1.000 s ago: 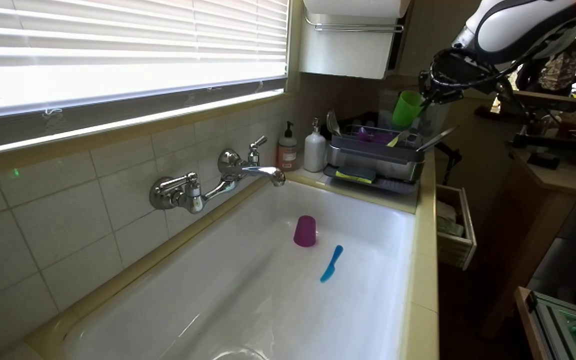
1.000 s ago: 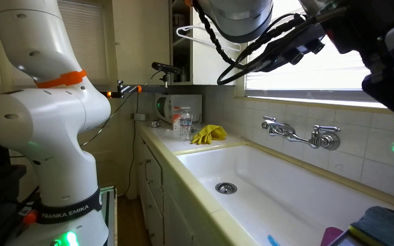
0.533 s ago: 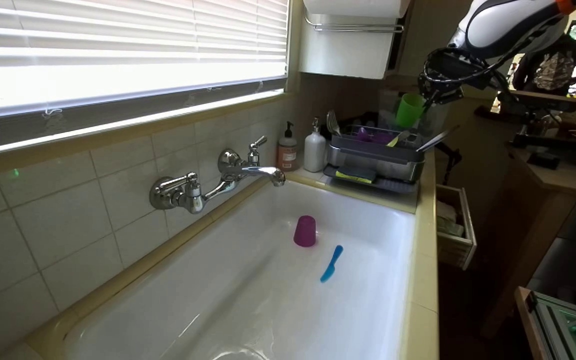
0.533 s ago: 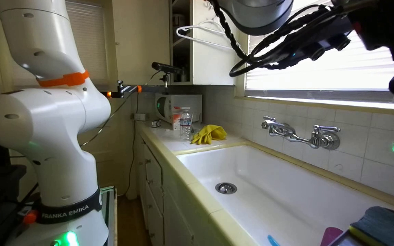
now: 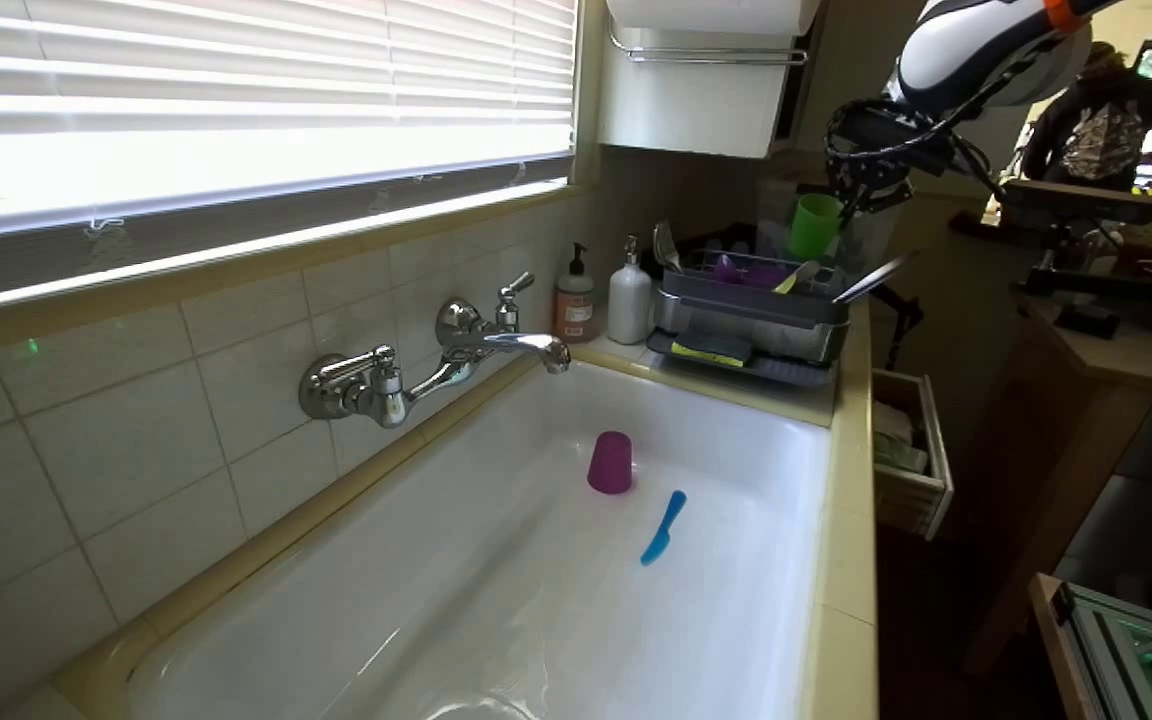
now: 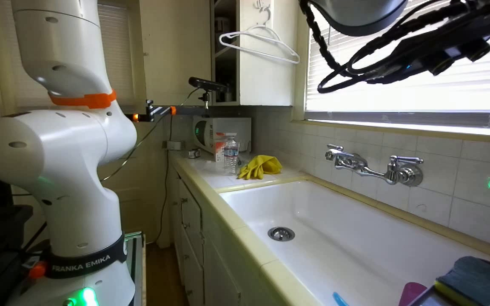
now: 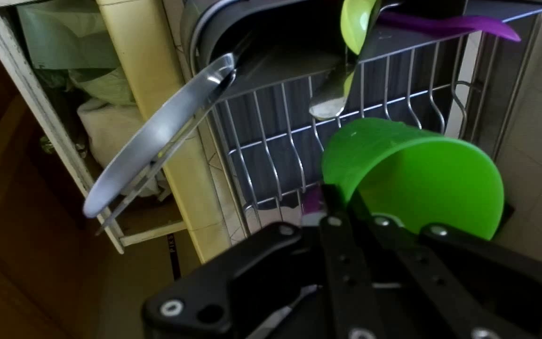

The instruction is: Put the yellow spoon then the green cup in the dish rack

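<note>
My gripper (image 7: 346, 195) is shut on the wall of the green cup (image 7: 435, 183), one finger inside and one outside. In the wrist view the cup's open mouth faces the camera, over the wire part of the dish rack (image 7: 292, 129). In an exterior view the gripper (image 5: 844, 212) holds the cup (image 5: 815, 226) nearly upright above the back right part of the grey dish rack (image 5: 751, 298). The yellow-green spoon (image 7: 356, 23) stands in the rack's utensil bin; it also shows in an exterior view (image 5: 796, 277). Gripper and cup are out of view in an exterior view.
Metal utensils (image 7: 158, 132) stick out of the rack beside a purple utensil (image 7: 454, 24). A sponge (image 5: 714, 348), a white bottle (image 5: 630, 300) and a soap bottle (image 5: 574, 305) stand near. A magenta cup (image 5: 611, 463) and a blue knife (image 5: 664, 528) lie in the sink.
The arm has moved left and slightly down in an exterior view, and the held cup has turned more upright. In an exterior view the gripper and cup have left the frame at the right.
</note>
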You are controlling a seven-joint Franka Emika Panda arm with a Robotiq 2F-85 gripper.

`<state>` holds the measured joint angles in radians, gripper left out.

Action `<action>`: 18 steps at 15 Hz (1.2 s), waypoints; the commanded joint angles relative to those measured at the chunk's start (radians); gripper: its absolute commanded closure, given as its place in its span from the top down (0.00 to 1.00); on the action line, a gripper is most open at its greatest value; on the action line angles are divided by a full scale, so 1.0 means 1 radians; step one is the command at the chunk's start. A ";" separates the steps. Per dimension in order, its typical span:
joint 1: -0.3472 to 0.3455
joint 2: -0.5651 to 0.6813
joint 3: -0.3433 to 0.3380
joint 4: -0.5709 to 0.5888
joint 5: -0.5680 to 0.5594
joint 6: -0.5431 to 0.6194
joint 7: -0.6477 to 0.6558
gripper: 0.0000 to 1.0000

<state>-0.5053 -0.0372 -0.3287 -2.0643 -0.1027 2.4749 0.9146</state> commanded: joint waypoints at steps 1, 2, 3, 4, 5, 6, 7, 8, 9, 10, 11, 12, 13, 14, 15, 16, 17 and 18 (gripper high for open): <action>0.029 0.079 -0.043 0.088 0.097 -0.058 -0.046 0.01; 0.031 0.097 -0.049 0.104 0.116 -0.066 -0.056 0.01; 0.032 0.111 -0.055 0.118 0.128 -0.074 -0.059 0.01; 0.033 0.130 -0.061 0.137 0.140 -0.085 -0.065 0.01; 0.034 0.143 -0.067 0.150 0.147 -0.093 -0.066 0.01; 0.034 0.160 -0.072 0.165 0.151 -0.103 -0.065 0.01; 0.034 0.172 -0.075 0.176 0.157 -0.113 -0.068 0.01; 0.034 0.185 -0.078 0.191 0.159 -0.125 -0.067 0.01; 0.034 0.200 -0.082 0.205 0.158 -0.137 -0.068 0.01; 0.033 0.212 -0.085 0.215 0.159 -0.146 -0.068 0.01; 0.033 0.225 -0.088 0.226 0.160 -0.155 -0.069 0.01; 0.032 0.237 -0.091 0.236 0.160 -0.164 -0.070 0.01; 0.031 0.245 -0.093 0.240 0.162 -0.171 -0.072 0.01; 0.029 0.257 -0.094 0.249 0.168 -0.179 -0.075 0.01; 0.028 0.266 -0.095 0.253 0.173 -0.182 -0.077 0.01; 0.027 0.275 -0.096 0.258 0.180 -0.188 -0.081 0.01; 0.026 0.286 -0.097 0.265 0.187 -0.193 -0.086 0.01; 0.025 0.293 -0.097 0.269 0.193 -0.200 -0.088 0.01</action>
<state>-0.4843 0.2157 -0.4112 -1.8377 0.0439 2.3206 0.8600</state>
